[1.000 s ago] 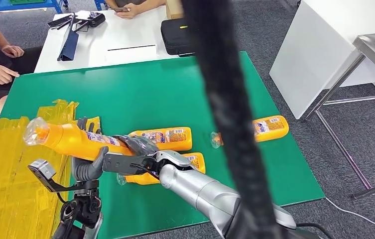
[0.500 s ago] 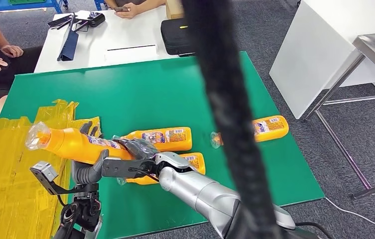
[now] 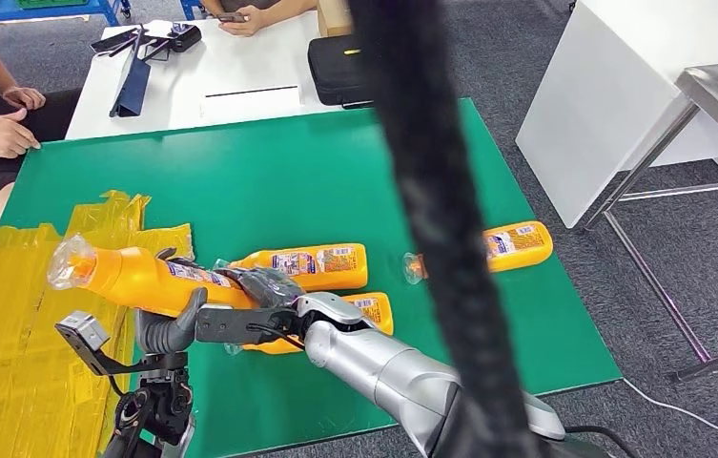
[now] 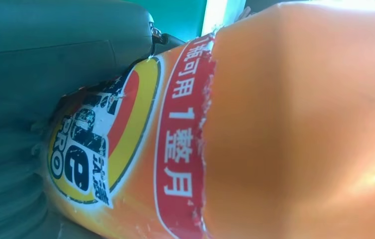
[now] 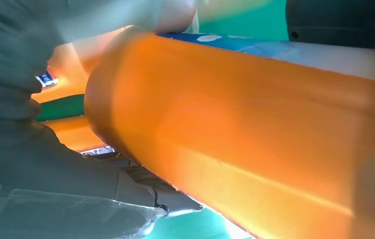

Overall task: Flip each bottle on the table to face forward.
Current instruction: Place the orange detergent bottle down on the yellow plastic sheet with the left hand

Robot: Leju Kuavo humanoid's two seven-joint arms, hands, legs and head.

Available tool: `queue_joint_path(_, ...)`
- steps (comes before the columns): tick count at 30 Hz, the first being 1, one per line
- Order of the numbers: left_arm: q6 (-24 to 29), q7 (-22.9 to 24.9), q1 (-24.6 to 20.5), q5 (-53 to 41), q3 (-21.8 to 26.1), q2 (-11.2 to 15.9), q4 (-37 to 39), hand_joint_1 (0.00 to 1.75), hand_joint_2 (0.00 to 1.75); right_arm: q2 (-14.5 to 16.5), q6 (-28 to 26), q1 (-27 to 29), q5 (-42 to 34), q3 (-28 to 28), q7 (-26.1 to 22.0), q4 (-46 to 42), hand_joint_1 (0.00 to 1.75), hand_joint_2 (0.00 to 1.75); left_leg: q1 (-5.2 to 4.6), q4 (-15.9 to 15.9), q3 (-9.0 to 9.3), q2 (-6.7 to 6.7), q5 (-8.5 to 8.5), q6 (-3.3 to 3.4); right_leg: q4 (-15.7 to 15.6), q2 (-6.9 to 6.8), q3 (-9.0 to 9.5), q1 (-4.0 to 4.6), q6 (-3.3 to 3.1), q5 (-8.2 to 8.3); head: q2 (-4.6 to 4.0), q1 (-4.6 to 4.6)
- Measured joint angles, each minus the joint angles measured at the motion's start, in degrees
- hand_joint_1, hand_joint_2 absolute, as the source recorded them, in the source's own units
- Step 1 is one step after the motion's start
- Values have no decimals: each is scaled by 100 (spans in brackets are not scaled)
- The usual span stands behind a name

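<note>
The head view looks down and forward from high over the green-topped table (image 3: 336, 172). Both wrist views sit very close against the lifted orange plastic bottle (image 3: 140, 277) (image 4: 285, 124) (image 5: 255, 144) (their shared subject).

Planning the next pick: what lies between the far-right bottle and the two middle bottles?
Head view: bare green table, crossed by a black cable near the camera that hides part of the far-right bottle.

The held bottle (image 3: 145, 277) is orange (red-and-yellow label), the table (image 3: 269, 181) green, taped with yellow sheet (image 3: 11, 353).
</note>
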Motion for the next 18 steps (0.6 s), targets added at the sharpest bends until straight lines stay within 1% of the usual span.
queue_joint_path(1, -1, 0, 0, 0, 0, 0, 0, 175, 175, 0, -3, 0, 2, 0, -1, 3, 150, 175, 0, 0, 0, 0, 0, 0, 0, 0, 0, 0, 0, 0, 0, 1)
queue_joint_path(2, -1, -2, 0, 0, 0, 0, 0, 175, 175, 0, -11, 0, 8, -1, -1, 4, 106, 175, 0, 0, 0, 0, 0, 0, 0, 0, 0, 0, 0, 0, 0, 1)
queue_joint_path(4, -2, -20, 1, -6, 0, 0, -4, 175, 175, -1, -55, -1, 18, -3, -26, 10, 19, 87, 0, 0, 0, 0, 0, 0, 0, 0, 0, 0, 0, 0, 0, 1)
queue_joint_path(5, 3, -33, 1, -27, 2, 0, -17, 175, 175, -2, -81, -3, 8, -19, -86, 20, 0, 44, 0, 0, 0, 0, 0, 0, 0, 0, 0, 0, 0, 0, 0, 1)
queue_joint_path(6, 19, -49, 1, -62, 6, 2, -40, 175, 175, -4, -107, -5, -16, -51, -172, 37, 0, 0, 0, 0, 0, 0, 0, 0, 0, 0, 0, 0, 0, 0, 0, 1)
queue_joint_path(8, 172, -74, 1, -237, 36, 15, -146, 175, 175, -31, -134, -24, -129, -213, -446, 77, 0, 0, 0, 0, 0, -1, 1, 1, 0, 0, 0, 0, 0, 1, 0, 1)
queue_joint_path(11, 644, -90, 3, -661, 198, 78, -438, 175, 175, -173, -54, -111, -272, -712, -875, 62, 0, 0, 0, 0, 0, -1, 3, 1, 1, -1, 2, 0, 1, 2, 0, 1)
queue_joint_path(14, 918, -93, 14, -926, 430, 155, -706, 175, 175, -346, 89, -186, -181, -1260, -1056, -36, 0, 0, 0, 0, 0, -2, 5, 1, 1, -1, 3, 0, 1, 3, 0, 0)
queue_joint_path(16, 1385, -94, 56, -1160, 561, 180, -940, 175, 175, -435, 146, -185, -173, -1601, -1247, -153, 0, 0, 0, 1, -1, -2, 6, 0, 2, -1, 2, 0, 1, 3, 0, 0)
queue_joint_path(18, 2173, -97, 118, -1386, 709, 215, -1304, 175, 175, -566, 259, -162, -195, -1970, -1472, -381, 0, 0, 0, 1, -2, -2, 6, 0, 2, -1, 1, 0, 1, 3, 0, 1)
